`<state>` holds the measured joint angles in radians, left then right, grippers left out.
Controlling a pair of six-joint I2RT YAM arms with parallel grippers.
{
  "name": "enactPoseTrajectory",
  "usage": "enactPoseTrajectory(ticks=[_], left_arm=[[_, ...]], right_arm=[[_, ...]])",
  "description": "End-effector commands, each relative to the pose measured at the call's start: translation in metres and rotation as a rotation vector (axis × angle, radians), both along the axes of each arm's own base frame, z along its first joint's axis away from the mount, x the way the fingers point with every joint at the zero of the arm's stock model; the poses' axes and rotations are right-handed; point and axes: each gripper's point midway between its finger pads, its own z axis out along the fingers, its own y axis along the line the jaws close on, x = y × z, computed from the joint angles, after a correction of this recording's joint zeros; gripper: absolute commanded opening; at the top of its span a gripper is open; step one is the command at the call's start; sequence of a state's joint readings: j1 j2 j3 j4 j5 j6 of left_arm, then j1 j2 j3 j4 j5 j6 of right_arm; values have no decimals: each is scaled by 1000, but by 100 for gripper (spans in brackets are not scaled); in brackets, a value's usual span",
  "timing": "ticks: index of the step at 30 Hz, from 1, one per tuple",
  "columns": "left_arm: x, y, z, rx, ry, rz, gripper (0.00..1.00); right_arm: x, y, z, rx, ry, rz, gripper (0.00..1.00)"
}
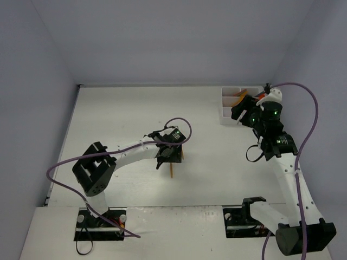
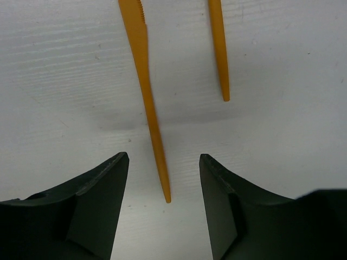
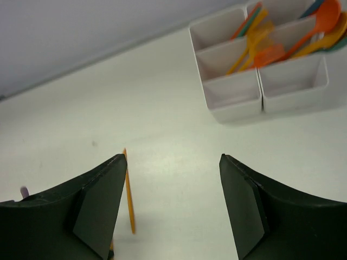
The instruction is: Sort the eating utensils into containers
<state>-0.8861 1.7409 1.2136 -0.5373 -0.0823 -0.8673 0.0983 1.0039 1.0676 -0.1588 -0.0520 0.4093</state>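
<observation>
A: Knife first? The left gripper point(image 2: 162, 157) hovers low over the thin orange plastic knife point(image 2: 143, 81), jaws apart, with the handle tip lying between them, untouched.

B: Yes, but a second slim orange utensil point(image 2: 219, 54) lies just beside it on the white table point(image 2: 282, 141). A skewed close might pinch only the tip, and the knife would swivel or slip out.

A: And the right gripper point(image 3: 173, 160)?

B: Jaws apart, empty, near the white six-compartment plastic tray point(image 3: 233, 111), which already holds orange and teal utensils point(image 3: 255, 46). Crowding there risks a collision.
</observation>
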Motion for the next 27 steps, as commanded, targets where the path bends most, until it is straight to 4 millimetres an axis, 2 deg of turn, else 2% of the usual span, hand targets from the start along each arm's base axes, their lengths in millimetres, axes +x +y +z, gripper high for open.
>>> enactPoseTrajectory(ticks=[1, 8, 13, 18, 22, 24, 27], left_arm=[[5, -14, 5, 15, -49, 43, 50], [-4, -19, -21, 88, -13, 67, 45], [-13, -7, -28, 109, -1, 93, 42], [-22, 8, -43, 153, 23, 108, 26], [-27, 16, -53, 189, 44, 102, 3], [-29, 22, -54, 211, 51, 92, 0], [-22, 22, -32, 203, -10, 10, 0]], right_arm=[[-21, 16, 6, 9, -39, 42, 67], [-37, 35, -8, -16, -19, 115, 67], [-44, 45, -12, -25, -14, 158, 67], [-47, 51, -20, -39, 0, 183, 67], [-48, 58, -27, -32, 18, 215, 67], [-50, 67, -28, -27, 27, 267, 67], [-50, 89, -41, -1, 82, 391, 67]])
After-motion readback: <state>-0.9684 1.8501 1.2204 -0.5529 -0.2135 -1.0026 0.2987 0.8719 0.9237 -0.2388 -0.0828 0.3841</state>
